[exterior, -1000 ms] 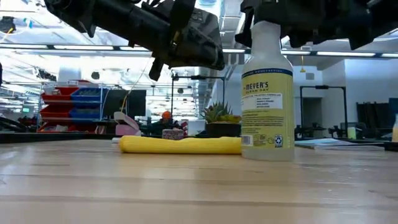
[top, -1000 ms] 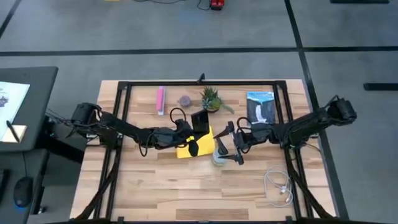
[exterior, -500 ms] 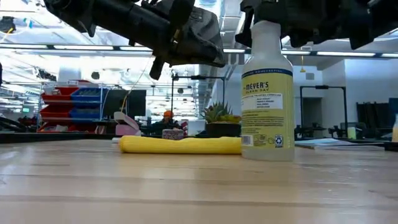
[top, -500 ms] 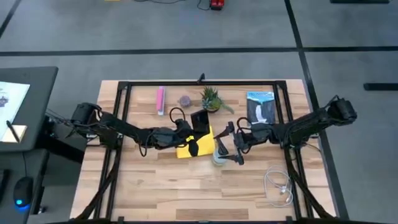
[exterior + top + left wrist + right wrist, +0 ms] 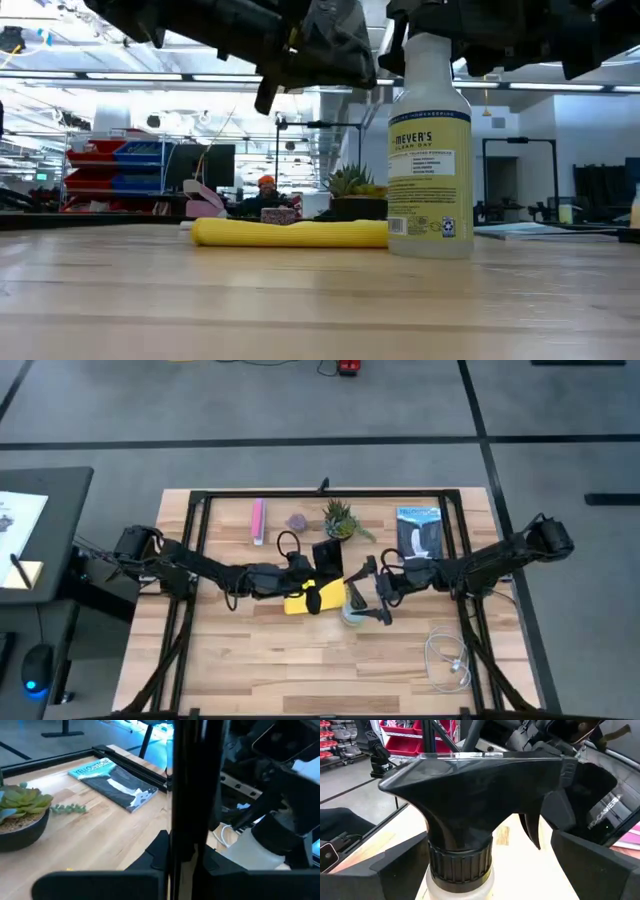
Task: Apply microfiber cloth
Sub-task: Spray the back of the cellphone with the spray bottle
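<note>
The microfiber cloth (image 5: 303,600) is bright yellow and lies flat on the table at the centre; in the low view it shows as a low yellow band (image 5: 290,233). My left gripper (image 5: 312,568) hangs above the cloth, shut on a black phone (image 5: 326,555). A pale yellow spray bottle (image 5: 430,160) stands upright on its base just right of the cloth. My right gripper (image 5: 372,595) is open, one finger on either side of the bottle's black neck (image 5: 460,865), with a gap showing on both sides. My left gripper pinches the black phone between its two fingers, coming level from the table's left. In the wrist view the phone shows edge-on (image 5: 190,845), running straight out from between the fingers. It is lifted clear above the cloth.
Along the far side stand a pink bar (image 5: 258,520), a small purple thing (image 5: 297,521), a potted succulent (image 5: 338,520) and a blue booklet (image 5: 420,532). A white cable (image 5: 448,660) lies at the near right. A black frame (image 5: 195,560) rims the table.
My left gripper has gone up a little and slightly toward the table's right edge, carrying the phone higher above the cloth. The cloth, the bottle and my right gripper have kept still.
</note>
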